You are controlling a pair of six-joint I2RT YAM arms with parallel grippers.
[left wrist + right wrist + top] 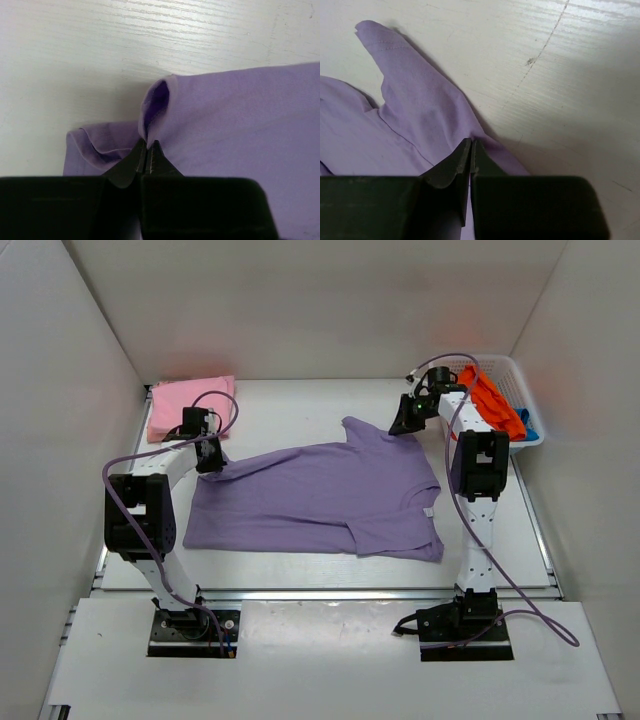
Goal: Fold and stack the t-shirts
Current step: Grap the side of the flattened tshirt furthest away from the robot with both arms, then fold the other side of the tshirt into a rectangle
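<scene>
Left tool (148, 147) and right tool (471, 145) are each clenched on the far edge of the purple t-shirt (320, 500), probably so you can fold that edge over.

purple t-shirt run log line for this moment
left gripper: shut on purple t-shirt edge | right gripper: shut on purple t-shirt edge

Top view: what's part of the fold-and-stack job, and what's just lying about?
Job:
purple t-shirt, pinched by left gripper and right gripper
folded pink t-shirt
orange t-shirt
blue t-shirt

Lying about:
white basket, holding the orange and blue shirts
table
</scene>
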